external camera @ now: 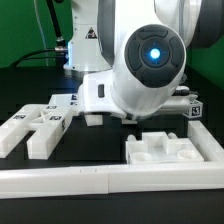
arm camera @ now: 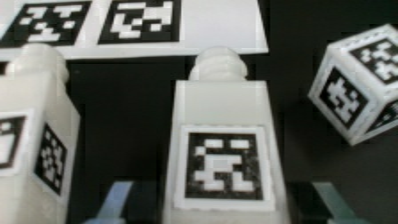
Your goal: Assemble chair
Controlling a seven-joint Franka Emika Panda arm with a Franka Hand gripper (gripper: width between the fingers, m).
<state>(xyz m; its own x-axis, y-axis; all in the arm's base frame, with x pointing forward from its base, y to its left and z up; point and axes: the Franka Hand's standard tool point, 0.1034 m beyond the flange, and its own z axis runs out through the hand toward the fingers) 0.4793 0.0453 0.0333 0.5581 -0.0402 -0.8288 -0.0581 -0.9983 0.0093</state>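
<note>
Seen from the exterior view, left to right: flat white chair parts (external camera: 35, 128) with marker tags lying on the black table (external camera: 110, 150) at the exterior view's left; at centre the Panda arm (external camera: 140, 70), its big white joint housing with a blue-lit lens blocking most of the scene; gripper hidden behind that housing here. Right of centre, nearer the camera, a chunky white block-shaped part (external camera: 170, 152) resting just behind the long white rail (external camera: 110, 180) along the front edge.

In the wrist view: a white post-like chair part (arm camera: 32, 125) at one side, beside it a second post-like chair leg (arm camera: 222, 140) bearing a marker tag, standing between the two grey fingertips (arm camera: 121, 198). Gripper (arm camera: 222, 200) drawn in close on this leg, apparently clamped on its sides, though actual contact hard to confirm. Further over, a tilted tagged part (arm camera: 365, 80). Beyond the leg, the marker board (arm camera: 134, 25).
</note>
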